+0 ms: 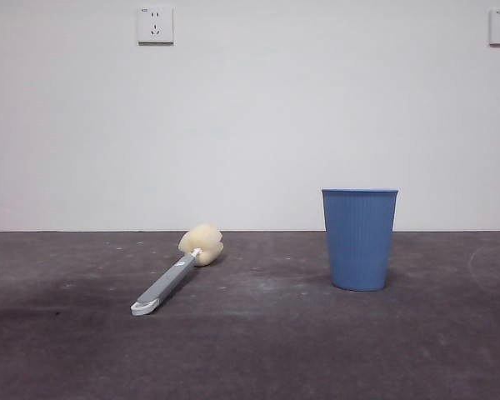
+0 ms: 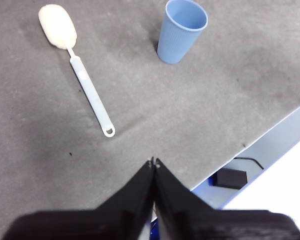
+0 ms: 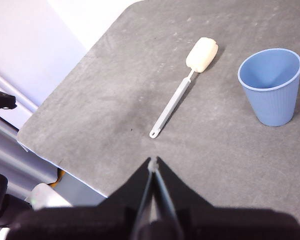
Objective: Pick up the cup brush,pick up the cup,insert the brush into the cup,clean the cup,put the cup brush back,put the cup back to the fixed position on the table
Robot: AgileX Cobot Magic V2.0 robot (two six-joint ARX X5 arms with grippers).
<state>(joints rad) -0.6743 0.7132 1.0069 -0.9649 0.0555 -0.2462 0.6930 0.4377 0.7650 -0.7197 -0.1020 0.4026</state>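
A long cup brush point(image 1: 177, 277) with a flat grey handle, a white looped tip and a soft cream-yellow sponge head is seen lying flat on the dark grey matte worktop point(image 1: 267, 350). A blue ribbed plastic cup point(image 1: 359, 238) is seen standing upright, well apart from the brush, with its mouth open to the top and nothing inside. Nothing has been picked up yet, so the first step, taking the brush, is judged to be the one in hand. The left end effector point(image 2: 154, 162) is held high above the worktop with its two black jaws pressed together and nothing between them. The right end effector point(image 3: 153, 161) is held high too, with its jaws pressed together and empty. To do the step well, the jaws would have to be spread first. Then the thin handle should be gripped across its narrow sides, near the middle, not on the sponge, which would squash. The handle lies low on the worktop, so the jaws should be brought down slowly. The cup should be left untouched while this is done, as it looks light and could be tipped.
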